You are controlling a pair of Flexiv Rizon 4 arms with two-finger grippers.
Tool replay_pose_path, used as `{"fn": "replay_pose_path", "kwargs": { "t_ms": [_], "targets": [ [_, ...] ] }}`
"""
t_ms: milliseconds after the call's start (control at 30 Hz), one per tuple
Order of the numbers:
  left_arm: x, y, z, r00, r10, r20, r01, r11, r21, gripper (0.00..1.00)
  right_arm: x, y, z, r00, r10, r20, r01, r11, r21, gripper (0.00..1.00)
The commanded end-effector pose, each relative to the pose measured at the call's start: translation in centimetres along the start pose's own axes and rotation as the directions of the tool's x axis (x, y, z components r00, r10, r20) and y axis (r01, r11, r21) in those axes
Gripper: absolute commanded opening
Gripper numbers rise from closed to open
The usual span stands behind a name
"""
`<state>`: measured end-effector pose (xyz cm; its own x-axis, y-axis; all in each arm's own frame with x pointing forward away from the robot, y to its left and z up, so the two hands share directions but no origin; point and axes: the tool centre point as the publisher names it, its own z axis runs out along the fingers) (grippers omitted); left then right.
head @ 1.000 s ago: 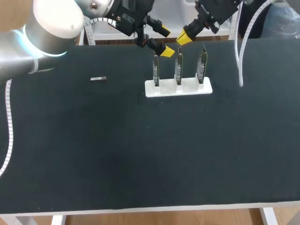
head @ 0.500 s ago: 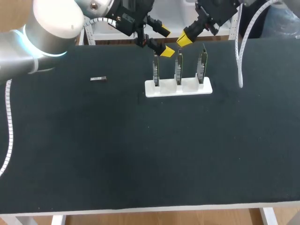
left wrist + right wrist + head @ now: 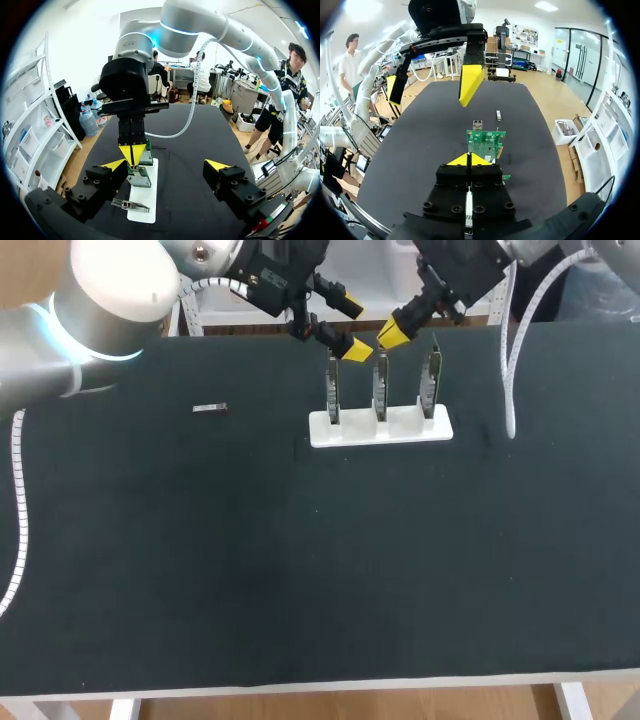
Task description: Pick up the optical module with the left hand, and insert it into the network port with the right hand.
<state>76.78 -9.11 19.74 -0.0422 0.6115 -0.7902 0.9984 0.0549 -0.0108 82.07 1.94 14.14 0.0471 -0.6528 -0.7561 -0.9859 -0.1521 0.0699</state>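
Note:
The optical module (image 3: 210, 408), a small grey bar, lies alone on the black table (image 3: 300, 560) left of the holder; in the right wrist view the optical module (image 3: 498, 115) sits far ahead of my fingers. Three upright network cards (image 3: 380, 388) stand in a white holder (image 3: 380, 427) at the back. My left gripper (image 3: 350, 328) hangs open just above the leftmost card, nothing between its fingers (image 3: 217, 165). My right gripper (image 3: 392, 334) is shut and empty, hovering over the middle card (image 3: 485, 144). It shows as shut yellow tips (image 3: 131, 152) ahead of my left gripper (image 3: 166, 165).
A white cable (image 3: 512, 350) hangs from my right arm down to the table right of the holder. The table's back edge runs just behind the two grippers.
My right gripper has shifted slightly down, closer to the middle card. The left arm and the module have not moved.

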Motion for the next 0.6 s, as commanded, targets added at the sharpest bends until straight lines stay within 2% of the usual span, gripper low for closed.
{"fn": "replay_pose_path", "kwargs": {
  "t_ms": [33, 167, 367, 600],
  "targets": [
    [0.0, -0.1, 0.0, 1.0, -0.003, -0.003, 0.003, 1.0, -0.004, 1.0, 0.9, -1.0, 0.5, 1.0, 0.008, 0.002, -0.008, 0.996, -0.084, 0.0],
    [0.0, -0.1, 0.0, 1.0, -0.003, -0.003, 0.003, 1.0, -0.004, 1.0, 0.5, -0.7, 0.0, 1.0, -0.001, 0.012, 0.002, 0.997, -0.074, 0.0],
    [0.0, -0.1, 0.0, 1.0, -0.003, -0.003, 0.003, 1.0, -0.004, 1.0, -2.0, 0.2, -3.0, 0.998, -0.068, 0.014, 0.068, 0.997, -0.02, 0.0],
    [0.0, -0.1, 0.0, 1.0, -0.003, -0.003, 0.003, 1.0, -0.004, 1.0, -2.0, 2.4, -5.7, 0.997, -0.074, 0.004, 0.074, 0.997, 0.035, 0.0]
  ]
}}
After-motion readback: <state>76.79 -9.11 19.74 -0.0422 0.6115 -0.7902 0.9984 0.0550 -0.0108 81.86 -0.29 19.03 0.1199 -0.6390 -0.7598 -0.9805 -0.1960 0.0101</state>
